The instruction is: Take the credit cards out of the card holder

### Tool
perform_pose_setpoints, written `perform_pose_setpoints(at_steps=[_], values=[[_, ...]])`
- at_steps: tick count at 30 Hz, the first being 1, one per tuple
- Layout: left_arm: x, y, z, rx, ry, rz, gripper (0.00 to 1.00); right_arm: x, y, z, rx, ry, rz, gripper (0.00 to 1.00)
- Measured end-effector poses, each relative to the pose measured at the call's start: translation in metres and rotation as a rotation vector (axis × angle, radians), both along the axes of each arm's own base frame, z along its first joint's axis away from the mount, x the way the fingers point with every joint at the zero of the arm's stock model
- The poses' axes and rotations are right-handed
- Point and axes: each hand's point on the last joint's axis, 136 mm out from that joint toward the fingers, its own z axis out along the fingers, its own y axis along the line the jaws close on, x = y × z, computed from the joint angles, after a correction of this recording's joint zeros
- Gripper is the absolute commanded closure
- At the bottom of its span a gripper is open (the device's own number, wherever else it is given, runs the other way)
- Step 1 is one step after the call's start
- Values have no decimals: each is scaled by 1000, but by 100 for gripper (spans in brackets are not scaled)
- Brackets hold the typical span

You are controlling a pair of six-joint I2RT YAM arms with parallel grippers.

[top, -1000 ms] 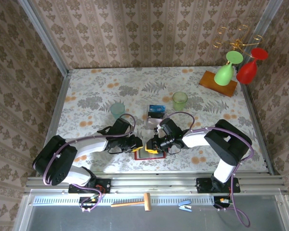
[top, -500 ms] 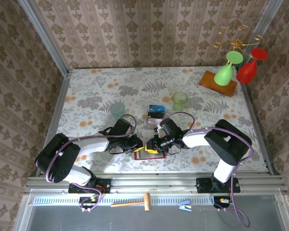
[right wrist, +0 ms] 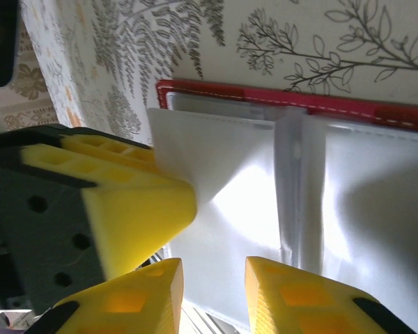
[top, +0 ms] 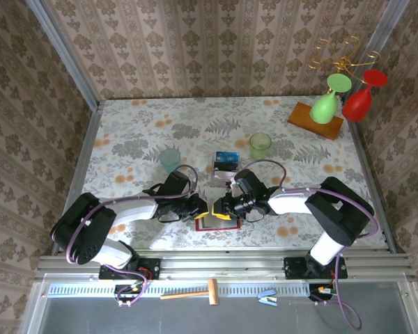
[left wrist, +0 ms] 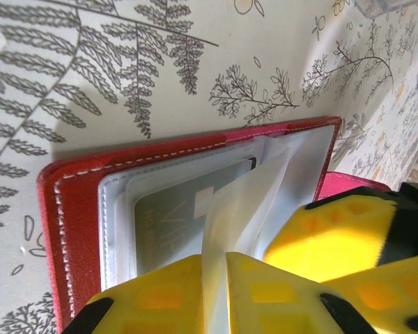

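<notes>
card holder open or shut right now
Open: the card holder lies spread, inside up; the left gripper pinches its clear sleeve up.

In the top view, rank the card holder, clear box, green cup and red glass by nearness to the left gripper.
1. card holder, right at the left gripper.
2. clear box, just beyond.
3. green cup, farther back right.
4. red glass, far right corner.

The card holder (left wrist: 73,236) is showing red with pale stitching, its plastic sleeves (left wrist: 265,181) looking frosted white over a grey-green card (left wrist: 171,223). The left gripper (left wrist: 224,296) is showing yellow fingers (left wrist: 160,296) with black behind. The tabletop (top: 125,139) is wearing grey ferns and orange blossoms on a cream ground.
</notes>
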Motion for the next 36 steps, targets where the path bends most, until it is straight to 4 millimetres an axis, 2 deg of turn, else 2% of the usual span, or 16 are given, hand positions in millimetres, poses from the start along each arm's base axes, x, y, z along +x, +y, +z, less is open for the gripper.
perform_pose_setpoints(at_steps=[8,18,24,29,36], values=[[3,-5,9,-17,-6,-6,78,6,-21,13,-57,-20,-51,68],[13,-23,35,-72,-52,-30,69,8,-48,27,-148,-56,-80,67],[14,-40,51,-106,-76,-68,64,8,-59,42,-172,-98,-90,67],[13,-53,49,-105,-65,-96,62,8,-67,47,-193,-113,-108,66],[7,-66,37,-90,-42,-132,62,9,-79,60,-204,-153,-142,65]])
